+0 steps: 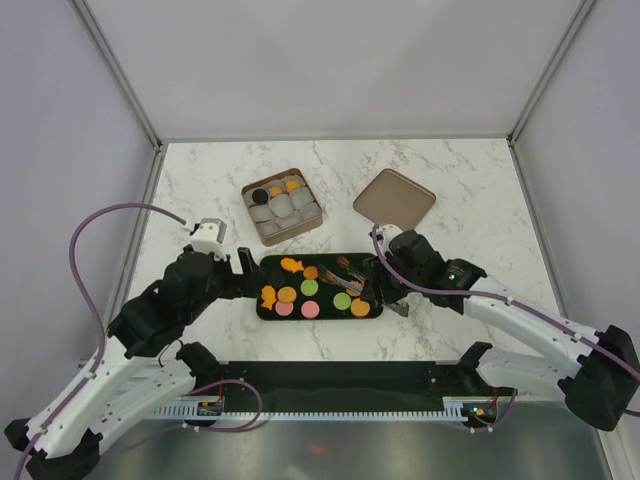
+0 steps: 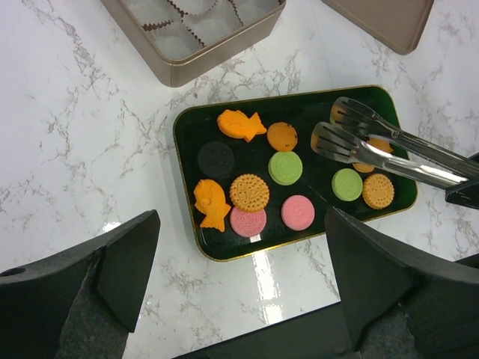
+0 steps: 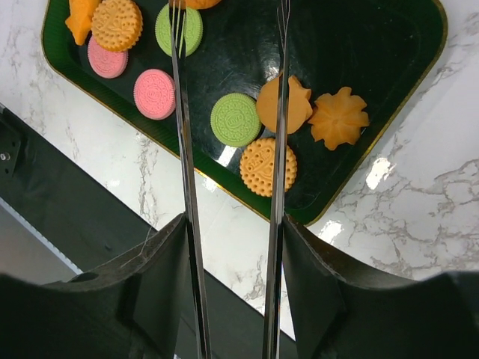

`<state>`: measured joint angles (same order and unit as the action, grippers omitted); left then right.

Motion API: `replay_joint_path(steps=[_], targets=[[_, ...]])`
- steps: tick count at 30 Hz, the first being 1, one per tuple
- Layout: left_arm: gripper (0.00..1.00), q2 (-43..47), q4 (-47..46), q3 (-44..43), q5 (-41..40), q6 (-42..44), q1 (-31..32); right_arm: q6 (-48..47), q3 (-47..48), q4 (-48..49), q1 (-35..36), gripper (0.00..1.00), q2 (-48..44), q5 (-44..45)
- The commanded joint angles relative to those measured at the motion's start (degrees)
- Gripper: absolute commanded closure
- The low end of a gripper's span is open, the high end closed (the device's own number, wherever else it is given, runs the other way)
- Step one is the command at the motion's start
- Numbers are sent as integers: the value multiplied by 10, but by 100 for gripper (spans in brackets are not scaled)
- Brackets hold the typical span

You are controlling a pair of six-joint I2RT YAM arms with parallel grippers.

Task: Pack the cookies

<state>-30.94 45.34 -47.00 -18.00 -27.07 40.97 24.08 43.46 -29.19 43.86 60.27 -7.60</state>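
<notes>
The right gripper (image 3: 233,243), clamped on the tongs (image 3: 184,149), pointed them along the tray (image 3: 359,45), tips over the cookies (image 3: 236,120) ahead; the left gripper (image 2: 241,269) gaped empty.

One tray (image 2: 299,108) carries twelve cookies (image 2: 285,167): two green, two pink, one black, three round orange, four shaped orange. One tin (image 2: 209,60) holds three more among cups (image 1: 282,212) too crowded to count. One lid (image 1: 394,197). One tongs (image 2: 389,153).
</notes>
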Motion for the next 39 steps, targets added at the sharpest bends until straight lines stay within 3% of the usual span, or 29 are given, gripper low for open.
replay_joint_path(steps=[1, 14, 32, 39], targets=[[1, -39, -47, -30, -11, 20, 2, -10, 34, 40, 12, 42, 23, 7], [0, -82, -78, -50, -15, 41, 2, -24, 84, 69, 56, 41, 117, 46], [0, -115, -97, -62, -15, 55, 1, -27, 108, 56, 100, 49, 172, 109], [0, -117, -104, -61, -16, 60, 2, -38, 121, 39, 102, 61, 171, 114]])
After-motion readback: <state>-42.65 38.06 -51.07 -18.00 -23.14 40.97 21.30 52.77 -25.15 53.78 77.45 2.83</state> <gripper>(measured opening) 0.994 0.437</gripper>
